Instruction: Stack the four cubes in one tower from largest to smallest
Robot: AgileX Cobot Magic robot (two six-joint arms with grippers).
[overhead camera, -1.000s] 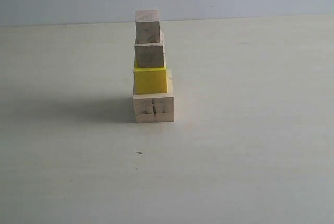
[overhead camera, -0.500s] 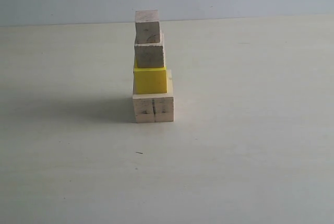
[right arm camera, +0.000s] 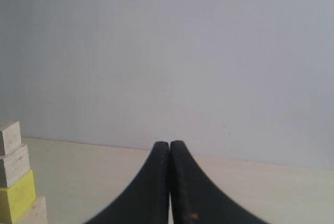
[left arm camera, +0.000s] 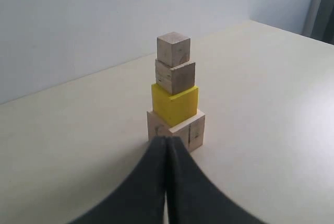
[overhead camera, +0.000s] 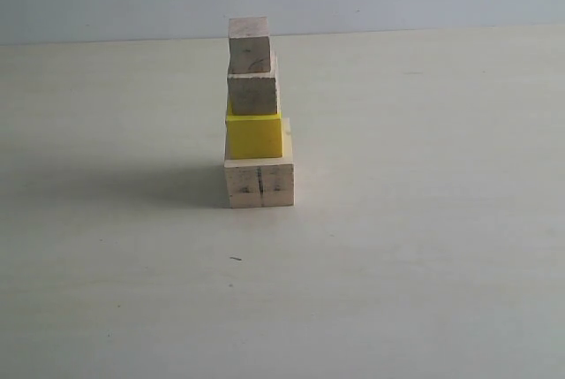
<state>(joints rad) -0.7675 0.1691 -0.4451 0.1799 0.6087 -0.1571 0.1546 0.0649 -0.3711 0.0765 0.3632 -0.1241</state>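
Black jaws of the left gripper [left arm camera: 167, 141], pressed together on nothing, point toward the tower [overhead camera: 255, 114] in the left wrist view. At the middle of the pale table [overhead camera: 424, 238] the column stands complete. The large cracked wood cube [overhead camera: 259, 183] is at the bottom, with the yellow cube [overhead camera: 254, 136] on it. The medium wood cube [overhead camera: 253, 94] comes next, and the small wood cube [overhead camera: 250, 43] sits on top. The upper layers sit slightly left of centre, yet all look upright. To the right, the right gripper [right arm camera: 170, 144] is likewise closed and empty, with the stack at the edge of its camera's view. Neither arm appears in the exterior view. The stacking looks finished. What remains is probably only keeping both arms clear of the column. Nothing in the exterior view has shifted over the past second.
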